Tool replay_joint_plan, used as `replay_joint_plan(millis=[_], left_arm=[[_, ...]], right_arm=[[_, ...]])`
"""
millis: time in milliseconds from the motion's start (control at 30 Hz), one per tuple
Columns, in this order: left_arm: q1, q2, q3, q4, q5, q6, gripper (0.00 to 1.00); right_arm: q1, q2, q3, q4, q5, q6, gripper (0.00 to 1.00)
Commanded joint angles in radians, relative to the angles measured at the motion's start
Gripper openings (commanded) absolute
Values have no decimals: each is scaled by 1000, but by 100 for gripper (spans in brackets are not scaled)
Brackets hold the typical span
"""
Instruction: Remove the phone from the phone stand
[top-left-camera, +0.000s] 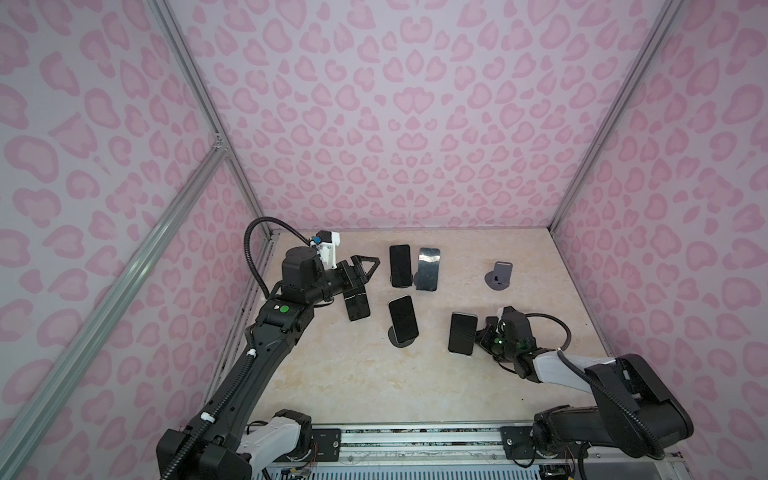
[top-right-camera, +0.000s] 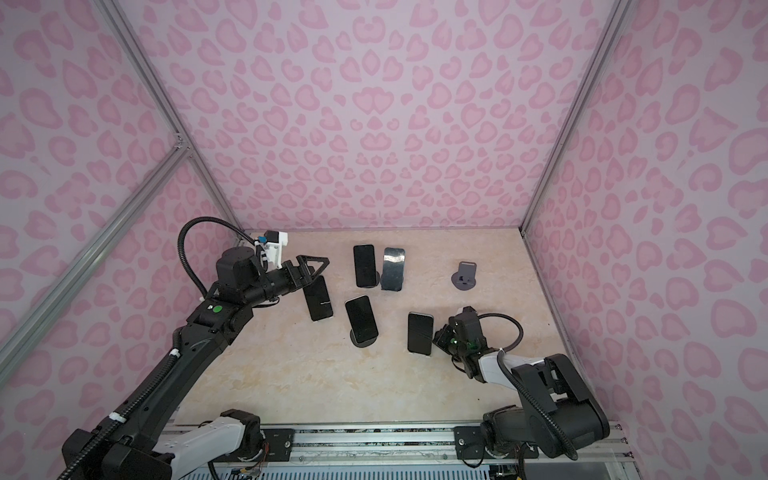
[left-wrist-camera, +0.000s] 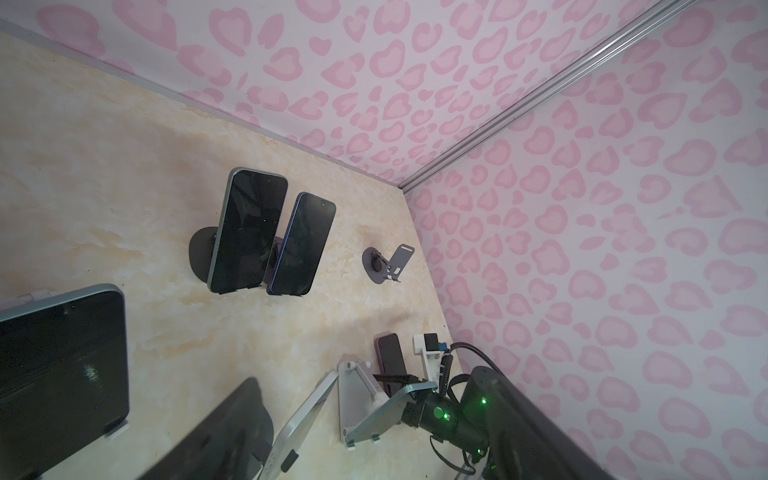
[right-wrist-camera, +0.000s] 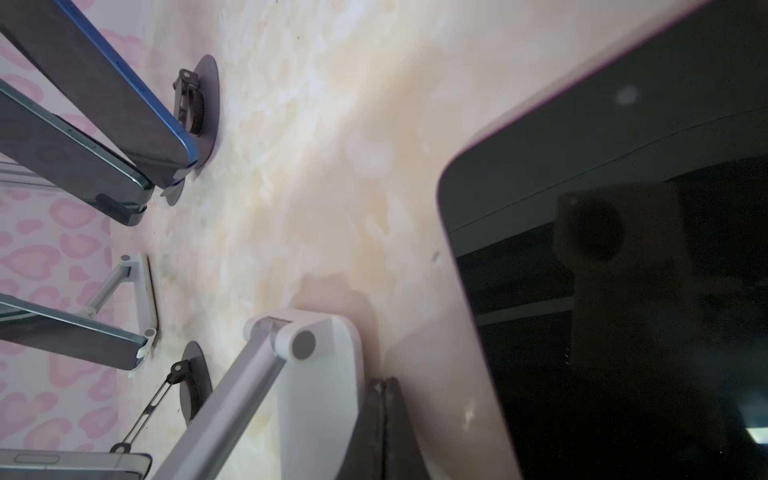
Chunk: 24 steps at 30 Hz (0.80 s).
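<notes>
Several dark-screened phones lean on stands on the beige table. My left gripper (top-left-camera: 371, 267) (top-right-camera: 322, 266) hangs open well clear of the left-most phone (top-left-camera: 358, 308) (top-right-camera: 319, 301) (left-wrist-camera: 62, 374), which rests in its stand's white clips (left-wrist-camera: 116, 432). One blurred finger (left-wrist-camera: 216, 432) shows beside that phone, with nothing between the jaws. My right gripper (top-left-camera: 483, 333) (top-right-camera: 438, 334) (right-wrist-camera: 384, 382) is shut and empty, its tips at the edge of a white stand base (right-wrist-camera: 324, 395) (left-wrist-camera: 353, 399). That stand carries the silver-rimmed phone (top-left-camera: 461, 333) (top-right-camera: 419, 333).
Two phones (top-left-camera: 400, 266) (top-left-camera: 428, 269) stand side by side at the back. Another phone (top-left-camera: 402, 320) leans on a round dark base in the middle. An empty grey stand (top-left-camera: 498, 274) sits back right. A purple-edged phone (right-wrist-camera: 623, 270) lies close beside my right gripper.
</notes>
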<state>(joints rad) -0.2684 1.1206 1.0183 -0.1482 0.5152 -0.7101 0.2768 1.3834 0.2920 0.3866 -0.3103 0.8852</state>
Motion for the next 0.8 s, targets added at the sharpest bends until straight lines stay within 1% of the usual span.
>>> replay_joint_plan(millis=[0, 267, 433, 500, 600, 667, 700, 733, 767], left_arm=[[1, -7, -4, 24, 3, 10, 88], [1, -10, -6, 25, -3, 11, 88], [0, -7, -7, 25, -1, 12, 87], [-1, -4, -7, 26, -3, 11, 87], [0, -7, -7, 23, -7, 11, 87], [-1, -8, -6, 14, -20, 11, 87], [-1, -9, -6, 8, -26, 9, 87], [-2, -8, -7, 5, -29, 5, 87], [-3, -9, -7, 7, -25, 0, 87]], right_arm=[[2, 27, -3, -49, -17, -17, 0], [-18, -33, -72, -61, 14, -5, 0], [-49, -127, -72, -145, 23, -29, 0], [-54, -202, -50, -249, 56, -49, 0], [-50, -366, -5, -434, 121, -62, 0], [-25, -482, 47, -593, 186, -69, 0], [-3, -542, 79, -669, 236, -66, 4], [24, -591, 117, -747, 286, -59, 16], [52, -631, 154, -814, 333, -49, 31]])
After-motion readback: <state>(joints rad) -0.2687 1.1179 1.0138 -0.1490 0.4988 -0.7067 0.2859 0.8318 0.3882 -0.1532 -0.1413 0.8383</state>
